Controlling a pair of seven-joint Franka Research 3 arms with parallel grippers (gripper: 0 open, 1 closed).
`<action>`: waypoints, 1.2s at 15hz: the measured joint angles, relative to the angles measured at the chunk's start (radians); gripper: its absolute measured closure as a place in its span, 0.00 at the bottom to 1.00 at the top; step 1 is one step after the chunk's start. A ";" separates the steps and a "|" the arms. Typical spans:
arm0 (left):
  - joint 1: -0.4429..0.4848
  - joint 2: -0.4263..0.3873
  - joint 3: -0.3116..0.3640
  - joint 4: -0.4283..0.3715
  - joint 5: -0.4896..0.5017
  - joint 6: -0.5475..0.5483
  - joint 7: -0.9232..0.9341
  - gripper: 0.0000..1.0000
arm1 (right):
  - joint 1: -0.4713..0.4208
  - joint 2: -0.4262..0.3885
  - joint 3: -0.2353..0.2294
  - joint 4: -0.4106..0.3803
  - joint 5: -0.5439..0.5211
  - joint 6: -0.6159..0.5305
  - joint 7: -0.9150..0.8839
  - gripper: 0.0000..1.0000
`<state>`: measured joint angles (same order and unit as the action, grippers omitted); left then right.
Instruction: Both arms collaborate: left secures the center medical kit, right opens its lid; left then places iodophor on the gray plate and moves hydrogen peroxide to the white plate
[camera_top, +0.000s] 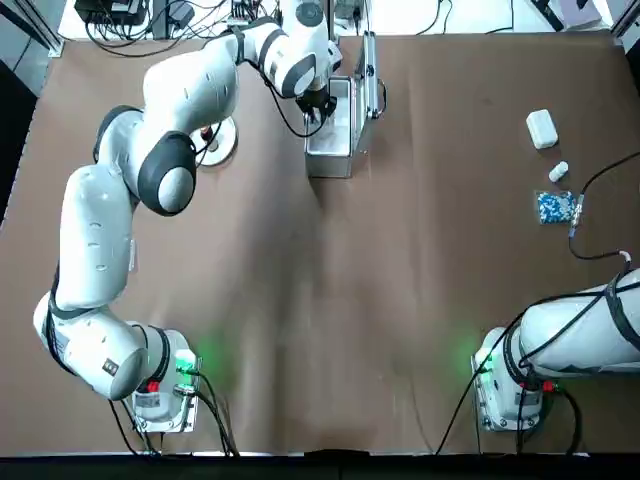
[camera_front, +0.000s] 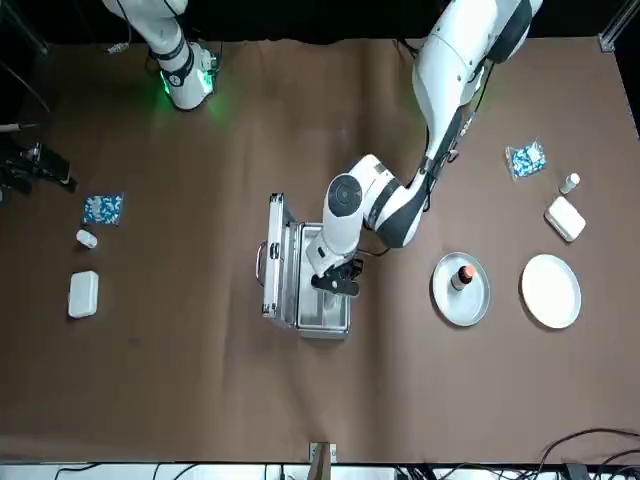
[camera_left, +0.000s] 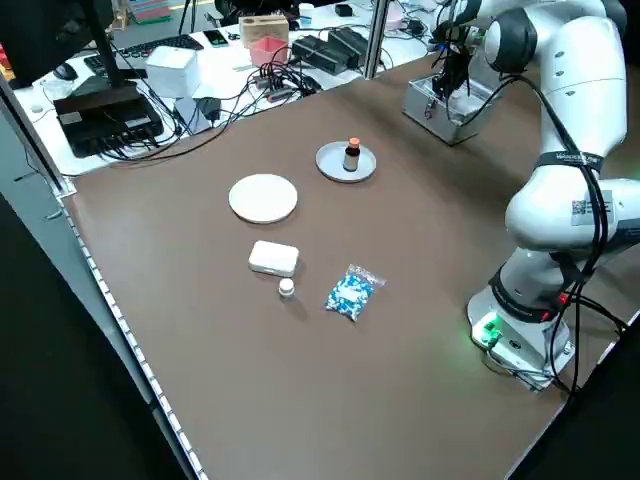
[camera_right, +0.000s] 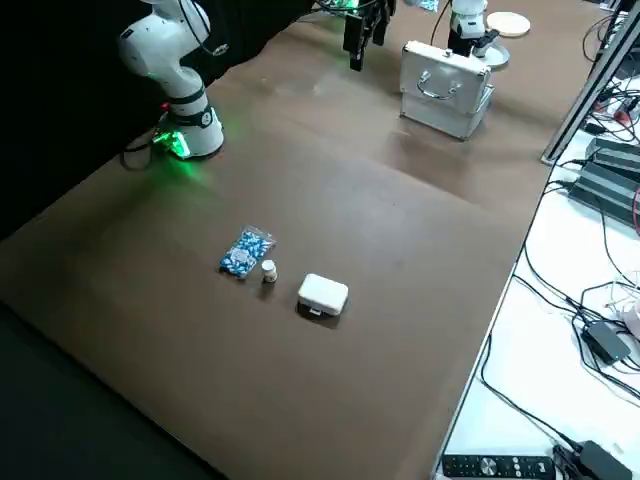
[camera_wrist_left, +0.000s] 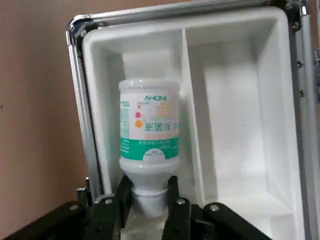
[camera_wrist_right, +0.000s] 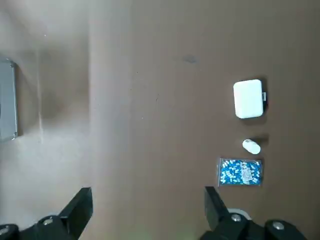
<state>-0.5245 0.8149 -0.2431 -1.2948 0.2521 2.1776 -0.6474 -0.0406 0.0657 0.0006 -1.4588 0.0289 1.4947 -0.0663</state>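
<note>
Left pincer is clamped on the hydrogen peroxide neck inside the open kit, so lift straight up w/o scraping the divider, then carry past the gray plate w/ iodophor to the white plate; right pincer parked, fingers apart.

upright lid walls one side of case, white plate bare, path there seemingly clear

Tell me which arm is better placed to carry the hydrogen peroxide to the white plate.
Left. The left gripper is inside the open medical kit, fingers around the hydrogen peroxide cap. The white plate lies on that arm's side. The right gripper hangs open, far from the kit.
</note>
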 joint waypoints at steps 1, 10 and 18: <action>0.000 0.000 0.000 0.000 -0.001 0.000 -0.002 0.68 | 0.000 0.000 0.000 0.000 0.000 0.000 0.000 0.01; 0.001 -0.018 -0.003 0.015 -0.077 0.000 -0.062 0.68 | 0.000 0.000 0.000 -0.001 0.002 -0.005 0.000 0.01; 0.067 -0.116 -0.002 0.018 -0.261 -0.018 -0.104 0.68 | 0.000 0.000 -0.002 -0.001 0.003 -0.003 0.000 0.01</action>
<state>-0.4576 0.6989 -0.2449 -1.2771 -0.0091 2.1600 -0.7518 -0.0406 0.0658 -0.0009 -1.4594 0.0314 1.4916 -0.0661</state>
